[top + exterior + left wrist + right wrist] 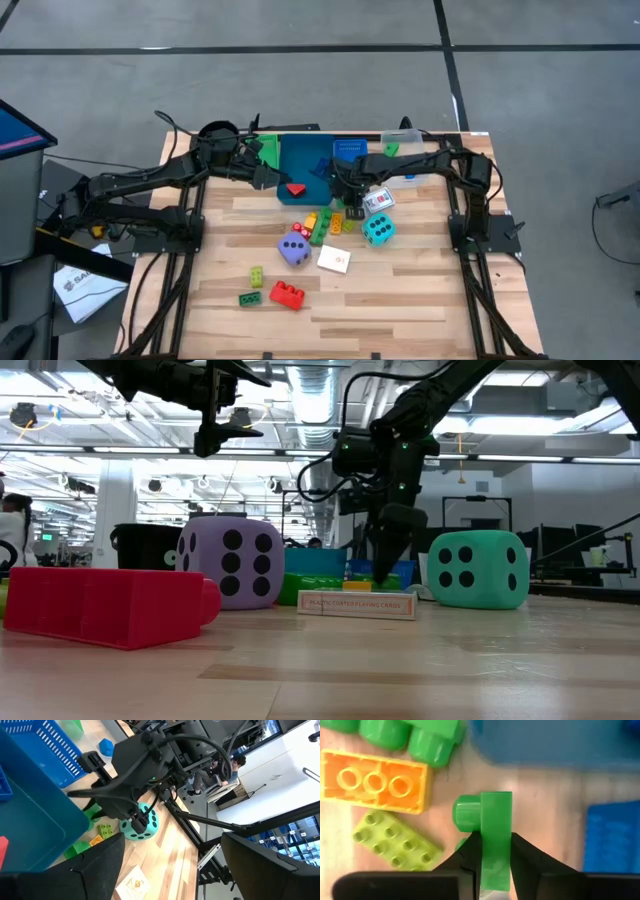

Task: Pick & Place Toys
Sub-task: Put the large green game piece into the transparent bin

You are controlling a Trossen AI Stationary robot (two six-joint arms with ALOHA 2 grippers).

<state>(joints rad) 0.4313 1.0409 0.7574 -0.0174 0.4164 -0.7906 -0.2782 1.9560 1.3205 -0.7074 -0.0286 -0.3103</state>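
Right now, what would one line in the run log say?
right gripper: shut on green brick, by orange brick | left gripper: open, over blue tray | red brick in tray

The right gripper (496, 851) pinches a green brick (495, 832) between its two dark fingers (470, 854), the brick standing on edge with a round stud pointing sideways. Beneath it lies a pale wooden table (455, 780). Near the brick rest an orange brick (374, 781), its underside of three open rings facing up, and just beside that a lime-green brick (396, 846) with studs up. Larger green bricks (412, 735) sit at the frame's edge, beside a blue tray (560, 740).
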